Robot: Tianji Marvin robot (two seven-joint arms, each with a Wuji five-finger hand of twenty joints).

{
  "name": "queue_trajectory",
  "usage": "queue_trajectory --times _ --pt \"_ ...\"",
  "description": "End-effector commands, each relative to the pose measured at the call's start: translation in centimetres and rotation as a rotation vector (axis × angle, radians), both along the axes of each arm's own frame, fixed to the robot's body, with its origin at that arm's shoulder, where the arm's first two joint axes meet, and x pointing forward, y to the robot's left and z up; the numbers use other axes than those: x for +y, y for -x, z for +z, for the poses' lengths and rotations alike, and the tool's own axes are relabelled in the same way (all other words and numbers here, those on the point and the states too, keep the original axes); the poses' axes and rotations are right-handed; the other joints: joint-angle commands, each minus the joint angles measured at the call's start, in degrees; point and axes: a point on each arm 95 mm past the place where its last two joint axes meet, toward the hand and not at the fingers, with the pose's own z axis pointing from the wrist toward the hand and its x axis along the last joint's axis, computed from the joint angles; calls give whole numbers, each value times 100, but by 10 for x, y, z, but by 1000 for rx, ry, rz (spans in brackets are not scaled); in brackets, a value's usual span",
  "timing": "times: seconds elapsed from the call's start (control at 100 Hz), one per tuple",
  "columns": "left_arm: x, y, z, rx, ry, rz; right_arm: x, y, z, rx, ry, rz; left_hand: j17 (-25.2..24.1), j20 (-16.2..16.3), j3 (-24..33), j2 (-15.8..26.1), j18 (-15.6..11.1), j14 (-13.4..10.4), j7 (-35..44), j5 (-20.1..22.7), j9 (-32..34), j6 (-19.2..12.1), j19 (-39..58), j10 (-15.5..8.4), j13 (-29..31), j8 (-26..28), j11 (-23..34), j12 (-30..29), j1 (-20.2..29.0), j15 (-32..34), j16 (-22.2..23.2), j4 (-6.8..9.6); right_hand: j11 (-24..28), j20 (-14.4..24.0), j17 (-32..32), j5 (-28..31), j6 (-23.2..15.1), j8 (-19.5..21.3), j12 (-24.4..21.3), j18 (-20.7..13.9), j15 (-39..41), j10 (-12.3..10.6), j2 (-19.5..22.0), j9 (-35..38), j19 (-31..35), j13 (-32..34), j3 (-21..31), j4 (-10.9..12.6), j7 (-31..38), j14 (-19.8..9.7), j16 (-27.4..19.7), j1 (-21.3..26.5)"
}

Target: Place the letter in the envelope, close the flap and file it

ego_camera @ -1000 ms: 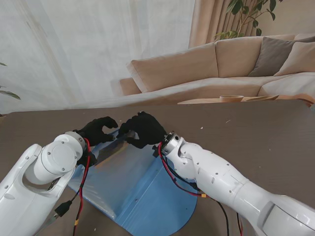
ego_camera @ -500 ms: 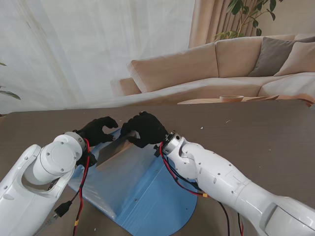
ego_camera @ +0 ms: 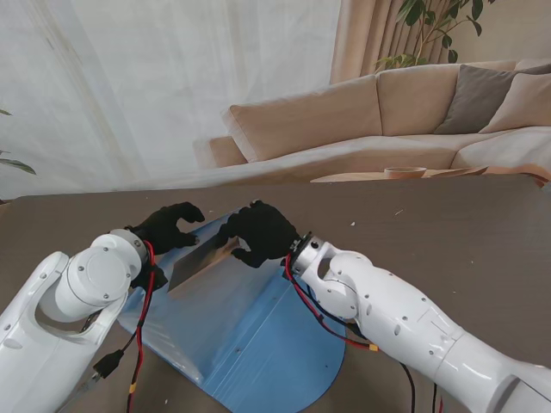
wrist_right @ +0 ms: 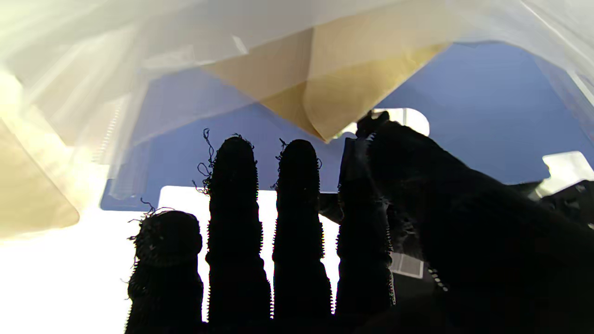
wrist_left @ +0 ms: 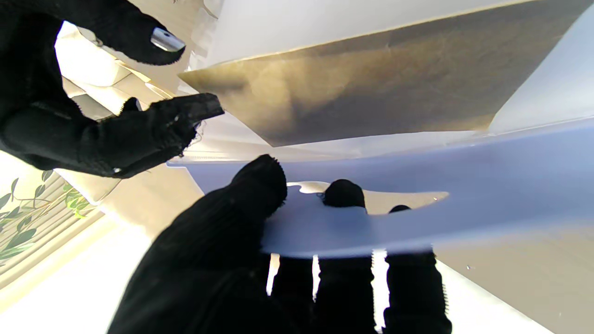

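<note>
Envelope: flat tan paper envelope (ego_camera: 202,261), tilted, its far corner free near the right hand, lying between the folder's sheets.
Folder: translucent blue plastic file folder (ego_camera: 250,335) on the dark brown table (ego_camera: 448,232).
Right hand (ego_camera: 258,232): black-gloved, part open by the envelope's corner.
Left hand (ego_camera: 168,228): black-gloved, thumb and fingers gripping the folder's upper sheet.
</note>
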Motion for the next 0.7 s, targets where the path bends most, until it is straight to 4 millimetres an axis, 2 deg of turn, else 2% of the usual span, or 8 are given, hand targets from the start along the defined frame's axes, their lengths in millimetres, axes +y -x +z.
queue_trajectory --times 0.0,0.15,0.25,0.32,0.41,0.48,0.69 --pt "-3 2 4 -2 10 -18 -2 3 -5 3 22 -9 -53 -13 54 268 -14 -474 107 -194 -136 36 57 32 267 52 -92 -11 501 437 161 -73 213 171 -58 -138 148 103 144 -201 251 -38 0 -284 208 -268 8 130 -192 -210 210 -157" --pt "-3 2 5 -4 10 -19 -4 3 -4 -14 55 -37 -53 -12 59 276 -14 -471 106 -191 -135 36 56 32 268 51 -95 -11 501 433 161 -73 857 315 -3 -21 191 236 644 -343 927 -21 -79 -479 453 -406 -165 83 -246 -261 647 -266" --pt "-3 1 5 -4 11 -21 -4 2 -4 -27 60 -46 -53 -11 61 275 -14 -470 106 -188 -135 35 56 32 267 51 -95 -11 501 431 161 -74 1153 335 73 30 15 303 1052 -364 1259 -37 -242 -388 547 -349 -176 -65 177 -293 839 -80" --pt "-3 2 5 -3 12 -23 -3 1 -5 -34 57 -51 -55 -11 63 272 -14 -465 106 -190 -134 34 54 32 268 52 -96 -10 503 432 162 -74 1212 319 138 41 -158 123 1240 -354 1395 -31 -264 -255 602 -264 -193 -120 612 -286 906 82" --pt "-3 2 5 -1 14 -25 -2 -3 -8 -43 43 -60 -58 -13 62 274 -9 -464 104 -193 -134 32 48 32 266 51 -96 -10 497 432 162 -77 1316 314 251 240 -280 136 1320 -325 1544 -35 -102 -43 668 -111 -158 -116 815 -267 959 222" --pt "-4 2 6 -1 15 -27 0 -7 -9 -49 20 -68 -58 -13 65 276 -8 -469 105 -188 -134 32 46 32 271 51 -96 -9 497 433 162 -76 1456 305 409 734 -522 266 1376 -272 1704 -69 165 258 769 96 -178 -104 1097 -235 998 300" --pt "-6 2 7 3 28 -32 9 -11 -10 -44 18 -47 -57 -12 72 266 -8 -460 105 -189 -134 38 45 32 266 51 -97 -9 505 431 163 -79 1636 312 492 886 -354 550 1479 -237 1916 78 178 379 863 185 -101 -33 1267 -247 1071 387"
